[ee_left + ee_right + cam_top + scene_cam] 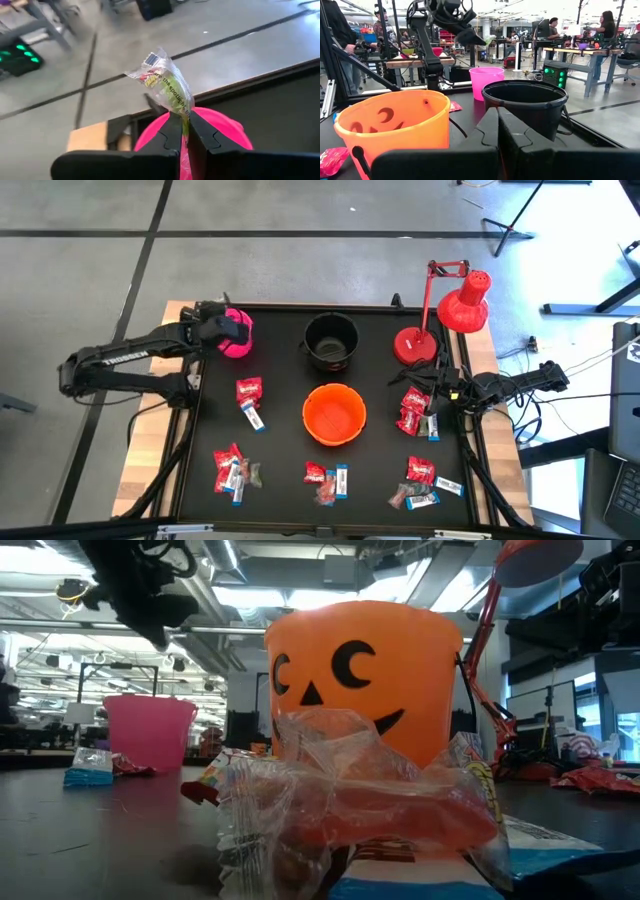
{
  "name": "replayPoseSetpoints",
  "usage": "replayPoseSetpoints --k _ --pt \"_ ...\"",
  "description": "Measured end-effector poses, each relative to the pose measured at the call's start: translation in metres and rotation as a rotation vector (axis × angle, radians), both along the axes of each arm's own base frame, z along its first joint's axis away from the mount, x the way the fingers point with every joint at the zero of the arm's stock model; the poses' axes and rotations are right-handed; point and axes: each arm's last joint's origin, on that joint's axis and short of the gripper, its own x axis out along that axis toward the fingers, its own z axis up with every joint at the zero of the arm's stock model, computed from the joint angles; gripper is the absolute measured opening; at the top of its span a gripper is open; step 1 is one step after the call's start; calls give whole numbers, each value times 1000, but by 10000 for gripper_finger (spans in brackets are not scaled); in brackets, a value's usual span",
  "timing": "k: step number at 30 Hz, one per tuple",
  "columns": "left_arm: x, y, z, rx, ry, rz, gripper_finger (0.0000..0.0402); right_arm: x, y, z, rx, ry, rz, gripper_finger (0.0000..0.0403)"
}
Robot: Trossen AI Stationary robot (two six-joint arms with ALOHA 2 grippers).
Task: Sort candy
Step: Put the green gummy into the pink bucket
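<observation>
A clear-wrapped candy (167, 85) with green print is pinched by one end between the closed fingers of the left hand (184, 132), so the wrapper stands free above the pink bucket (220, 125) at the table's far left. Held there, right over the rim, it looks set to drop straight in. The remaining candy (232, 470) lies in small mixed heaps of red packets and blue-and-white bars across the near half of the table (280, 380), ringing the orange bucket (334, 414) in the middle. The black bucket (331, 340) stands beyond it. The right hand (497, 131) waits shut and empty at the table's right edge, beside the red lamp (440, 320).
</observation>
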Motion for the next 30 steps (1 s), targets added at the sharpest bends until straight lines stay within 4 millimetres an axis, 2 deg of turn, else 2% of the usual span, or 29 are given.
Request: replayPoseSetpoints --k 7,19,23,30 --pt "-5 17 -13 -39 -109 -110 0 0 0 0 0 0 0 1" --pt "-18 28 -49 -115 -72 -12 0 0 0 0 0 0 0 1" --pt "-21 29 -54 -138 -70 -10 2 0 0 0 0 0 0 1" --pt "-21 30 -54 -147 -60 -30 43 0 0 0 0 0 -1 1"
